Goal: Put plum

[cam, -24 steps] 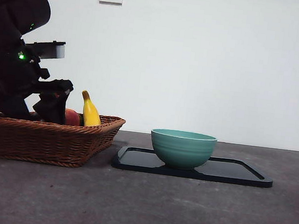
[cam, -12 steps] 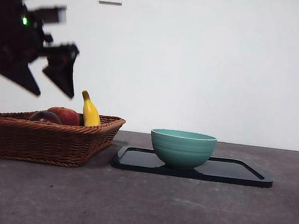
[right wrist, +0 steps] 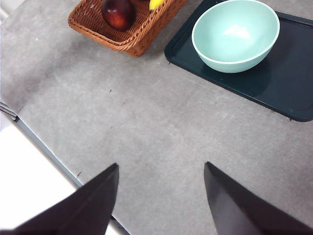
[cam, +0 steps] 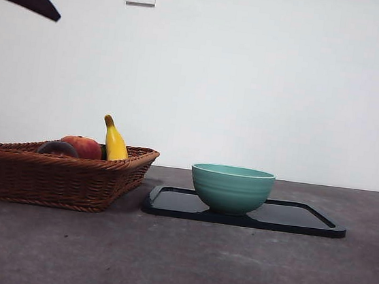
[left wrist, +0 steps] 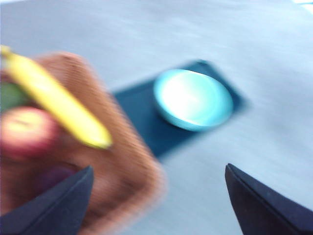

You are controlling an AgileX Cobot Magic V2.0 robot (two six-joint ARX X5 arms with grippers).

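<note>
In the wicker basket (cam: pixel 62 175) at one end of the counter (cam: pixel 230 270), the plum (cam: pixel 57 148) lies beside a red fruit (cam: pixel 83 147) and an upright banana (cam: pixel 113 140). It shows as a dark, smooth, purple-maroon round, low against the basket's rim and a little smaller than the red fruit.

The left pincer (left wrist: pixel 156 196) hangs high above the basket, jaws spread with nothing between them; its own view is blurred. The right pincer (right wrist: pixel 161 196) waits well apart over bare counter, jaws likewise spread and empty.

The step in hand appears to be the left pincer's withdrawal, the placing already achieved: the plum sits unheld. Next, the left pincer need only finish drawing back, leaving the plum in the basket.
</note>
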